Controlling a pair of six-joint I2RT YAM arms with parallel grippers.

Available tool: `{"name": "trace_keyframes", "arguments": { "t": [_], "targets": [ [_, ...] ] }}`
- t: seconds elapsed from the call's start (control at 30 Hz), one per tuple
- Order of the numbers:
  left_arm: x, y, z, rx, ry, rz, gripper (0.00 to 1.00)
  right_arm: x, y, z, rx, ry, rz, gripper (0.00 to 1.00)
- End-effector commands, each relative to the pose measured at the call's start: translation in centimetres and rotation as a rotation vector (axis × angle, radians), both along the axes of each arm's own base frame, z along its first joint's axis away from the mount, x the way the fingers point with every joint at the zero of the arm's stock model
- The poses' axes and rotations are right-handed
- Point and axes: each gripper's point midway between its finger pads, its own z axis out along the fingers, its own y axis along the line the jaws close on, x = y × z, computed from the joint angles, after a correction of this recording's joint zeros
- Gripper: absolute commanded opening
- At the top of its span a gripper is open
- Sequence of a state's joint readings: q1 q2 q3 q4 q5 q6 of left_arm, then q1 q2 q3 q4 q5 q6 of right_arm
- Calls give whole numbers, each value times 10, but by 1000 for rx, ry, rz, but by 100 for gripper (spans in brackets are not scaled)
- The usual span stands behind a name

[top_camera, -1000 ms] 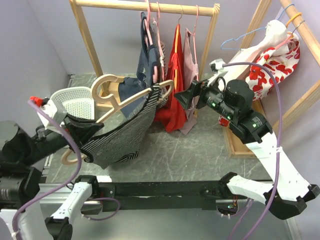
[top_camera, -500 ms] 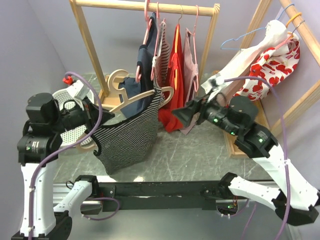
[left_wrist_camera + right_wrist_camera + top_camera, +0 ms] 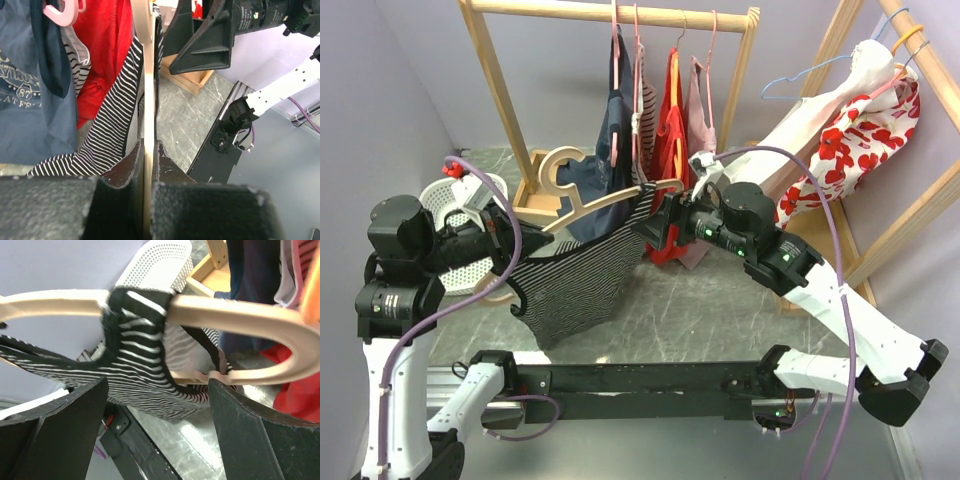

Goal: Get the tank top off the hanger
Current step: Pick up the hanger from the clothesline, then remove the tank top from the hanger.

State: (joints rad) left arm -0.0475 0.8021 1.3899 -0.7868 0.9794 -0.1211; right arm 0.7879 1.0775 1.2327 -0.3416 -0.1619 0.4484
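A black-and-white striped tank top (image 3: pixel 570 285) hangs on a pale wooden hanger (image 3: pixel 595 203) held tilted in the air, left of the middle. My left gripper (image 3: pixel 510 250) is shut on the hanger's lower left arm; in the left wrist view the wood (image 3: pixel 147 75) runs straight out from between the closed jaws, with striped cloth (image 3: pixel 107 135) to its left. My right gripper (image 3: pixel 655 222) is open at the hanger's right end. In the right wrist view its fingers (image 3: pixel 156 385) stand wide below the strap (image 3: pixel 135 335) and the curved hanger end (image 3: pixel 240 315), touching neither.
A wooden clothes rack (image 3: pixel 610 12) behind holds a navy top (image 3: pixel 610 140), a red one (image 3: pixel 670 140) and a pink one on hangers. A white perforated basket (image 3: pixel 450 195) sits at the left. A second rack at the right carries a floral garment (image 3: pixel 850 140).
My right gripper has moved left to the hanger's right end, its jaws a little narrower. My left arm has swung the hanger and tank top down and rightward.
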Motion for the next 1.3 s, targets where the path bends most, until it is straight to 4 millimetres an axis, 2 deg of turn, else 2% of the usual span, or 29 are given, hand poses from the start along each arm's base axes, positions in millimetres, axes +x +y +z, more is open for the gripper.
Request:
{"name": "trace_keyframes", "arguments": {
  "t": [0.0,0.27,0.37,0.47,0.53,0.57,0.63,0.67,0.7,0.87,1.03,1.23,1.27],
  "targets": [
    [-4,-5,8,-17,-54,-51,1,6,8,42,92,-89,1,88],
    [-5,-6,-2,-14,-35,-62,1,20,16,38,85,-84,-30,88],
    [-5,-6,-3,-12,-31,-64,1,24,16,38,82,-93,-38,71],
    [-3,-5,-4,-8,-31,-61,1,25,18,42,84,-98,-35,48],
    [0,-3,-5,-4,-30,-38,1,27,14,43,84,-102,-59,40],
    [2,-3,-6,-3,-26,-33,1,28,12,42,81,-103,-71,28],
    [10,2,-9,12,-20,20,1,32,2,40,65,-103,-123,15],
    [15,5,-10,17,-18,50,1,32,-2,38,59,-104,-143,3],
    [17,7,-11,21,-14,71,1,31,-5,38,57,-108,-150,0],
    [21,11,-15,44,-15,101,1,40,-33,43,43,-139,-285,0],
    [14,12,-9,53,-39,102,1,49,-53,48,36,-147,-384,0],
    [7,18,-2,64,-73,144,1,65,-80,31,2,-87,-525,0],
    [6,18,-1,65,-84,150,1,68,-90,33,22,-80,-556,0]
  ]
}}
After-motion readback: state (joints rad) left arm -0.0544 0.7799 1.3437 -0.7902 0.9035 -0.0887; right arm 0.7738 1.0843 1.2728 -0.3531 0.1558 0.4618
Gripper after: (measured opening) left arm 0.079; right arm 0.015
